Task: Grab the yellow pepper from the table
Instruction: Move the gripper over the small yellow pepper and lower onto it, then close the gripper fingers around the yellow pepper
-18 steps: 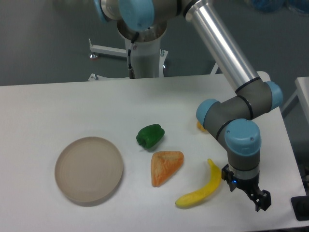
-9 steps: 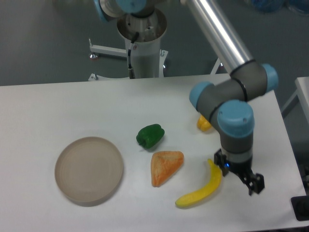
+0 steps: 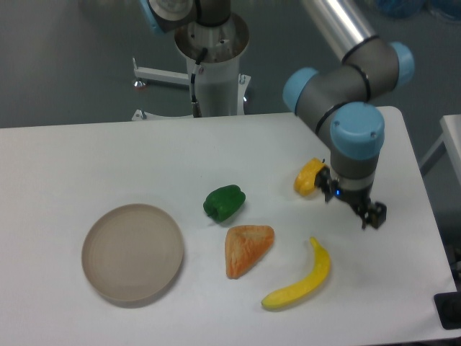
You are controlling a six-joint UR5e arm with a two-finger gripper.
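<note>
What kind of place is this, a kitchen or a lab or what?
Most likely a robotics lab, not a kitchen: a robot arm on a pedestal works over a plain white table with toy-like food, such as a yellow pepper and banana.

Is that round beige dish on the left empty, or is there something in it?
Empty. The dish shows only its bare beige inside; the green pepper, orange wedge, banana and yellow pepper all lie on the table.
</note>
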